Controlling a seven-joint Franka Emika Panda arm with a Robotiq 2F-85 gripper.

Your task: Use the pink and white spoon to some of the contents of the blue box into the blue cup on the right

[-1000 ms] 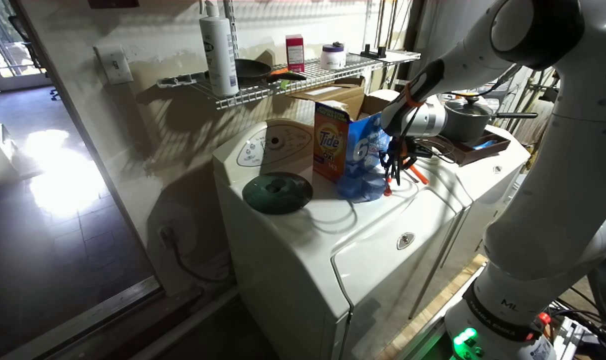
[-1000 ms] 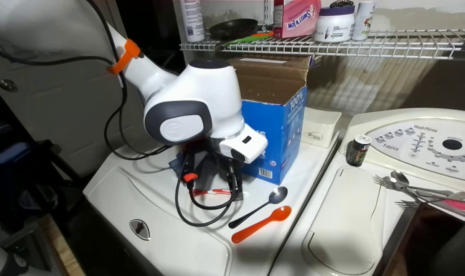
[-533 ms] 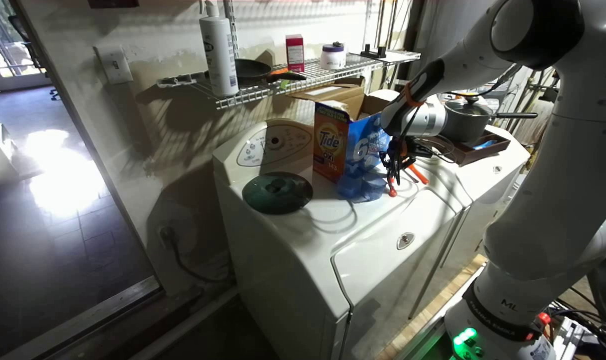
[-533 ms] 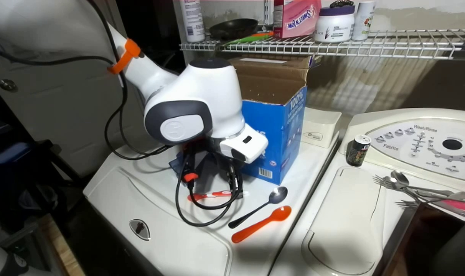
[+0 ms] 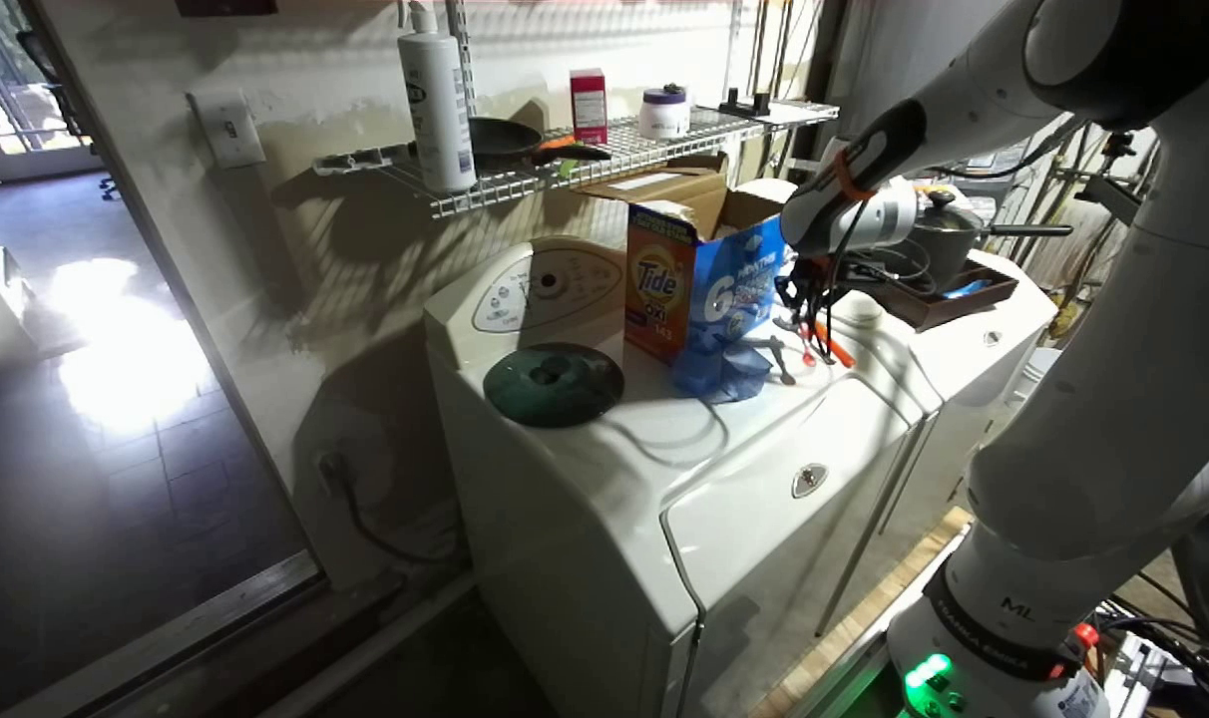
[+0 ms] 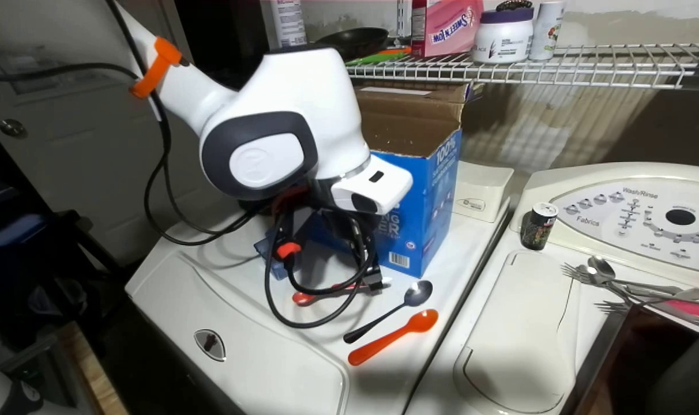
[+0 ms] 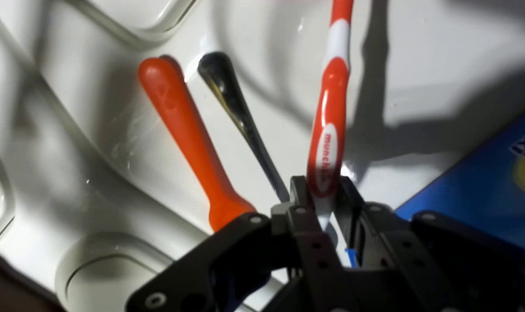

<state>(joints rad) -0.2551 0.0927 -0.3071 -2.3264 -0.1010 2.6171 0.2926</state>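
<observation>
Spoon: pink-red and white, in the air above the machine; its shadow falls apart from it. Lettered handle toward the wrist, broad red end away from it.
Gripper: clenched on the spoon by the lettered part, fingers pressed to either side. Partly hidden in both exterior views.
Dark spoon: lying on the machine, near the held spoon.
Orange spoon: lying just beside the dark one, nearly parallel.
Box: blue with an orange side, upright, open at the top; partly behind the arm in an exterior view.
Cup: light blue, low, by the foot of the box. Another blue shape right next to it, the edge between hard to make out.
Disc: dark green, round, on the same machine, well apart from the gripper.
Washer: alongside, panel marked Wash/Rinse. Black can by the panel, cutlery in a heap, pot in a dark tray.
Shelf: white wire, above the box; pan, pink carton and purple-lidded tub on it.
</observation>
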